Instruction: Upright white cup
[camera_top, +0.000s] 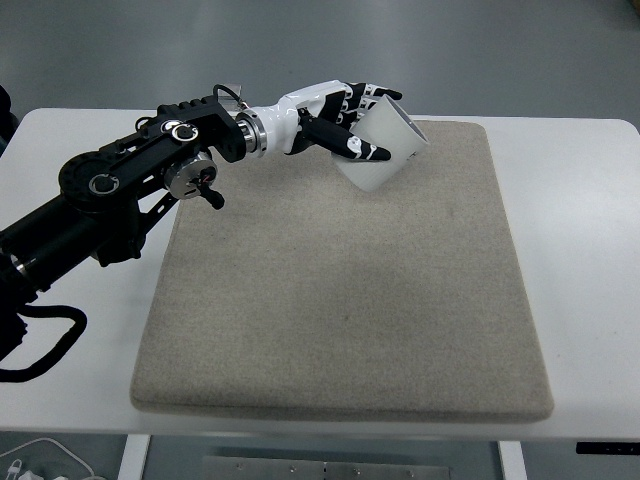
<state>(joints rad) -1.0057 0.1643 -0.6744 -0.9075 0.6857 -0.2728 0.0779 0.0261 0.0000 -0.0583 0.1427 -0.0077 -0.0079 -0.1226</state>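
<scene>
The desk (580, 200) carries a beige mat (340, 300) that covers most of its middle, and nothing else lies on the mat's open surface. The left arm (120, 190) reaches in from the desk's left edge toward the mat's far edge. Its hand (340, 120) is closed round the cup (385, 148), holding it tilted above the mat near that far edge, thumb across its side.
</scene>
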